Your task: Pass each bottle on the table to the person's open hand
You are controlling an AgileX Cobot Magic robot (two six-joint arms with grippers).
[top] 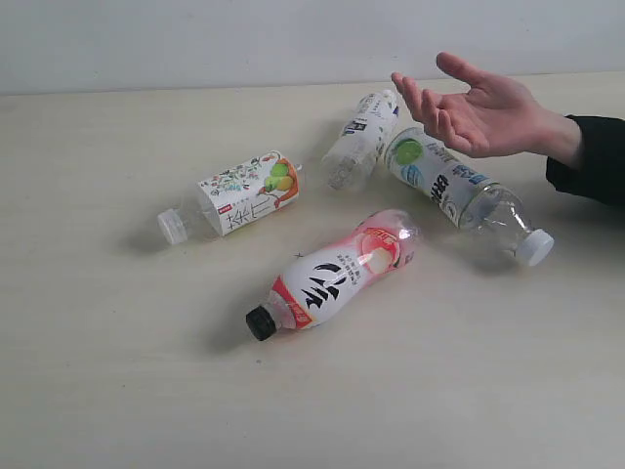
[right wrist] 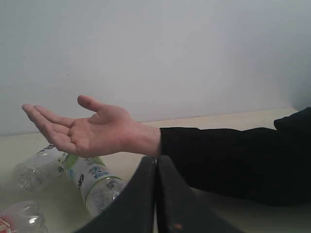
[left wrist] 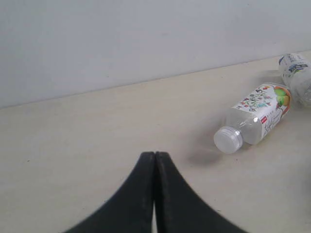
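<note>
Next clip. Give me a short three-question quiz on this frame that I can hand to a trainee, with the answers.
1. How many clear plastic drink bottles lie on the pale beige wood-grain table?
2. True or false: the pink-red-labelled bottle with the black cap lies on its side.
3. The jaws of the left gripper and the right gripper are: A) both open; B) both shut, holding nothing; C) shut on a bottle.
Key: 1. Four: the pink-red one, the floral-labelled bottle with the white cap and two white-labelled bottles near the person's bare open hand. 2. True. 3. B.
</note>
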